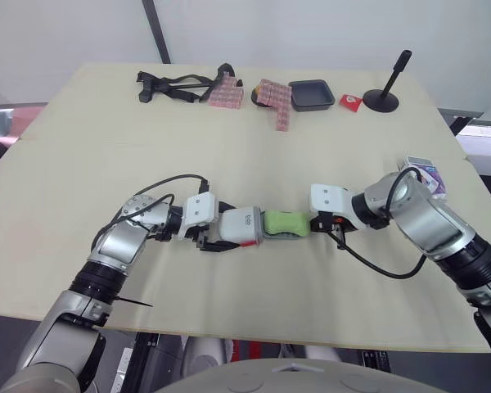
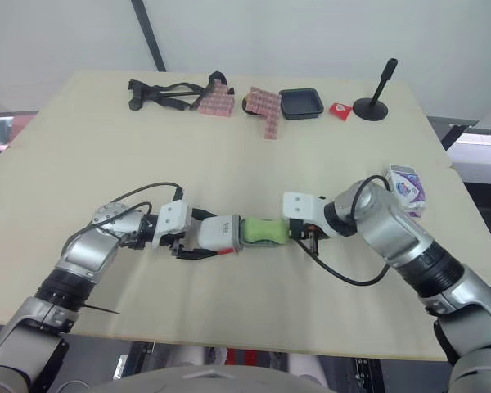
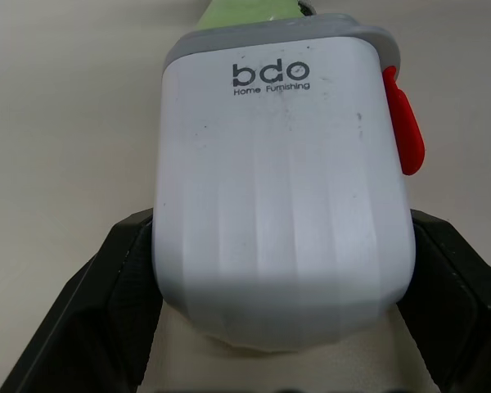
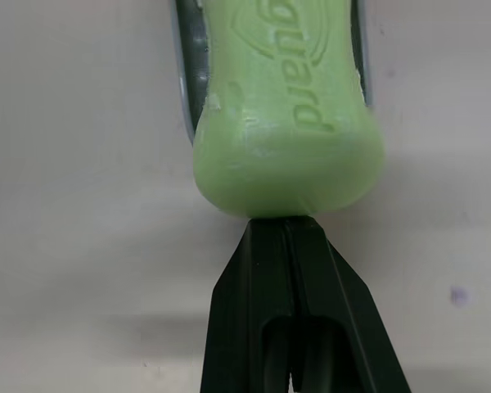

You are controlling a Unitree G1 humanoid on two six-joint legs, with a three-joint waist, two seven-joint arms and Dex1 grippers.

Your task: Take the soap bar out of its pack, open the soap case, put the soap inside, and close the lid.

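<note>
Soap bar (image 1: 286,222), smooth green, in ribbed white soap case (image 1: 244,226), left gripper (image 3: 282,237) clamping it, right gripper (image 4: 285,233) together.

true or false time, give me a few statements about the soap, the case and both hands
1. The left hand grips the white soap case between its fingers. True.
2. The green soap bar is sealed in its pack. False: it is bare, and the pack lies by the right arm.
3. The right hand has its fingers spread around the soap. False: they are shut together, their tip against the soap's end.
4. The soap sticks partly out of the case. True.
5. A black tray sits at the far end of the table. True.
</note>
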